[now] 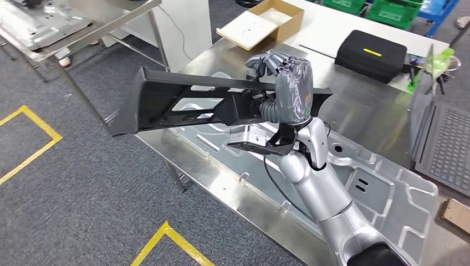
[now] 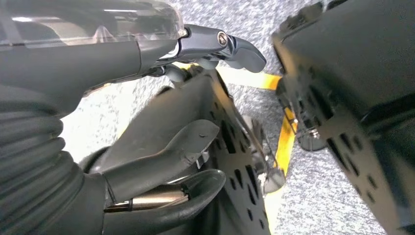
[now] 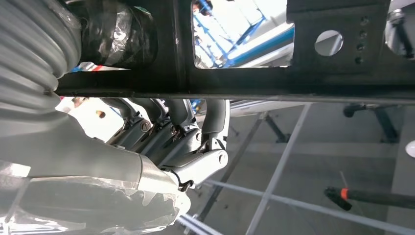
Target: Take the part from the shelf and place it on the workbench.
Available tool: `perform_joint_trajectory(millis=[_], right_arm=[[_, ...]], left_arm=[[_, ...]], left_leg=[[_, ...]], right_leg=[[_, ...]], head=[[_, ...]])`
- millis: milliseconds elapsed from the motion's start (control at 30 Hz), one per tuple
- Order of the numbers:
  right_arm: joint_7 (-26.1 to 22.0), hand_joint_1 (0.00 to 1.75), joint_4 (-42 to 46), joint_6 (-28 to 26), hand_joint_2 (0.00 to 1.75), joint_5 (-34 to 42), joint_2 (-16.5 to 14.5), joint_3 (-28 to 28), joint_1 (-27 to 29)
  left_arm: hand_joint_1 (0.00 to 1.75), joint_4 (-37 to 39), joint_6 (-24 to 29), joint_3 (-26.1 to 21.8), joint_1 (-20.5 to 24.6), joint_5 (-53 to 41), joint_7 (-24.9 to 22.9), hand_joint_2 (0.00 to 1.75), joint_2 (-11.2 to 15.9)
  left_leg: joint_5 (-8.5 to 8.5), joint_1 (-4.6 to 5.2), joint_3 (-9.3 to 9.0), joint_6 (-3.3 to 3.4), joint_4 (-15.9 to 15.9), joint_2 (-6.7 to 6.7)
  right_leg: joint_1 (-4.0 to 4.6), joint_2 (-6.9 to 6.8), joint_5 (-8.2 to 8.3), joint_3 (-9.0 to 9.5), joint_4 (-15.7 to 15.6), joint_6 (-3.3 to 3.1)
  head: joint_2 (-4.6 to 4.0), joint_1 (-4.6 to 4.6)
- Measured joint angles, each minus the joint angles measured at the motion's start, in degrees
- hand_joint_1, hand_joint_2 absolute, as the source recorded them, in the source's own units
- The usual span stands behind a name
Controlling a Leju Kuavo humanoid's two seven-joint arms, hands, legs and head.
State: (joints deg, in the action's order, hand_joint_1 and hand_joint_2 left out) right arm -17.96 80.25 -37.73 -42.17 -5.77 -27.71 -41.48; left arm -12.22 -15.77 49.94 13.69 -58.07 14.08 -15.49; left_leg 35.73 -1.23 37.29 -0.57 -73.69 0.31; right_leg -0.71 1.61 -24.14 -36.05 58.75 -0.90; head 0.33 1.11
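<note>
The workbench [image 1: 233, 183] runs diagonally through the head view, a bare steel table standing on grey carpet [image 1: 83, 194] marked with yellow floor tape [image 1: 33, 147]. On its top lies a large pressed silver panel [image 1: 388, 188] with ribs and cut-outs, spreading from the middle of the bench toward its right end.

Above the bench's left edge, the part [image 1: 183, 102] is held in the air: a long black bracket with slots and holes, lying roughly level, its left end reaching out past the bench over the carpet. It does not touch the bench or the silver panel below it.

The right arm [image 1: 327, 188] rises from the lower right, silver and jointed. The right hand [image 1: 285, 83] grips the part near its right end, its dark fingers curled over the top edge; in the right wrist view those fingers [image 3: 186, 122] wrap over the edge of the black bar [image 3: 235, 88].

The left hand [image 2: 147, 122] appears in its own wrist view with its fingers apart and nothing between them, hanging over carpet and tape.

Behind the bench stand a white table [image 1: 354, 27] with a black case [image 1: 371, 55] and a shallow cardboard box [image 1: 260, 25]. A laptop [image 1: 443, 138] sits at the right edge, and a metal shelf [image 1: 55, 33] is at upper left.
</note>
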Motion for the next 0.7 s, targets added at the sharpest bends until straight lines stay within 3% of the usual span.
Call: perform_joint_trajectory(millis=[33,100,167,233,300,367,433,500,533,567,633,700], right_arm=[[-0.01,1.75,-0.01,0.01,1.75,0.00,0.00,0.00,0.08],[-0.04,1.75,0.01,-0.01,1.75,0.00,0.00,0.00,0.14],[-0.11,1.75,0.04,-0.13,1.75,-0.13,0.00,0.01,0.21],[-0.14,1.75,0.39,-0.51,1.75,-0.35,0.09,0.15,0.76],[-0.14,1.75,1.23,-0.91,1.75,-0.47,0.47,0.56,1.89],[-0.14,1.75,2.26,-1.20,1.75,-0.48,1.08,1.10,2.75],[-0.14,1.75,3.11,-1.41,1.75,-0.39,1.55,1.44,3.18],[-0.14,1.75,3.56,-1.44,1.75,-0.28,1.90,1.63,3.95],[-0.14,1.75,3.68,-1.44,1.75,-0.25,2.09,1.69,4.39],[-0.14,1.75,3.78,-1.44,1.75,-0.24,2.27,1.74,4.70],[-0.14,1.75,4.09,-1.44,1.75,-0.22,2.49,1.75,4.88],[-0.14,1.75,4.43,-1.45,1.75,-0.18,2.57,1.78,4.78]], left_arm=[[0.00,-0.04,0.09,0.00,-0.01,0.01,0.05,1.75,0.01],[0.00,-0.08,1.04,0.12,-0.26,-0.40,-0.07,1.75,0.04],[0.00,-0.09,4.35,0.58,-0.82,-1.30,-0.80,1.75,0.18],[0.00,-0.22,10.05,0.91,-1.23,-1.23,-2.75,1.75,0.26],[0.00,-0.45,15.83,0.48,-1.30,0.79,-5.77,1.75,0.16],[0.00,-0.59,19.03,-1.01,-1.41,3.99,-8.29,1.75,0.05],[0.00,-0.56,19.66,-3.45,-1.62,7.50,-9.28,1.75,0.04],[0.00,-0.43,19.52,-6.28,-1.87,10.22,-9.37,1.75,0.14],[0.00,-0.37,19.39,-7.58,-1.97,10.96,-9.34,1.75,0.20],[0.00,-0.30,19.25,-8.72,-2.05,11.40,-9.31,1.75,0.25],[0.00,-0.19,18.91,-10.26,-2.10,11.67,-9.26,1.75,0.28],[0.00,-0.05,18.43,-11.30,-2.13,11.72,-9.36,1.75,0.30]], left_leg=[[-0.67,-0.04,0.01,0.00,-0.33,-0.06],[-4.58,-0.19,-2.22,0.18,4.54,-0.73],[-7.54,-0.49,-4.84,0.38,10.77,-3.47],[-7.38,-0.51,-5.90,0.48,13.60,-5.15],[-7.11,-0.53,-6.35,0.87,14.89,-3.97],[-7.47,-0.70,-6.83,1.53,15.77,-2.45],[-7.57,-0.48,-7.14,1.98,16.12,-0.74],[-7.41,-0.22,-7.23,2.20,16.09,1.04],[-7.31,-0.18,-7.30,2.22,16.07,1.83],[-7.17,-0.16,-7.39,2.20,16.03,2.54],[-6.72,-0.11,-7.72,1.90,15.88,3.71],[-6.20,0.23,-8.02,1.37,15.71,4.57]], right_leg=[[0.02,0.75,0.00,0.00,0.08,0.00],[0.01,2.37,-0.06,0.01,0.34,0.08],[-0.06,3.89,-0.01,-0.45,0.75,0.48],[-0.36,5.22,0.44,-1.39,0.95,1.29],[-0.52,6.02,0.93,-1.96,0.78,2.17],[-0.25,3.70,0.09,-2.78,2.20,2.66],[-0.14,0.17,-2.74,-5.59,7.84,2.88],[-0.26,-1.06,-4.86,-8.76,14.07,3.06],[-0.33,-1.31,-4.60,-9.19,14.96,3.13],[-0.41,-1.53,-3.44,-8.52,13.78,3.14],[-0.38,-3.12,-0.39,-4.75,7.15,3.01],[0.14,-4.97,0.70,-1.95,2.06,2.42]], head=[[0.00,0.01],[0.00,0.01],[0.00,0.02],[0.00,0.02],[0.00,0.04],[0.00,0.24],[0.00,0.50],[0.00,0.60],[0.00,0.60],[0.00,0.61],[0.00,0.61],[0.00,0.58]])
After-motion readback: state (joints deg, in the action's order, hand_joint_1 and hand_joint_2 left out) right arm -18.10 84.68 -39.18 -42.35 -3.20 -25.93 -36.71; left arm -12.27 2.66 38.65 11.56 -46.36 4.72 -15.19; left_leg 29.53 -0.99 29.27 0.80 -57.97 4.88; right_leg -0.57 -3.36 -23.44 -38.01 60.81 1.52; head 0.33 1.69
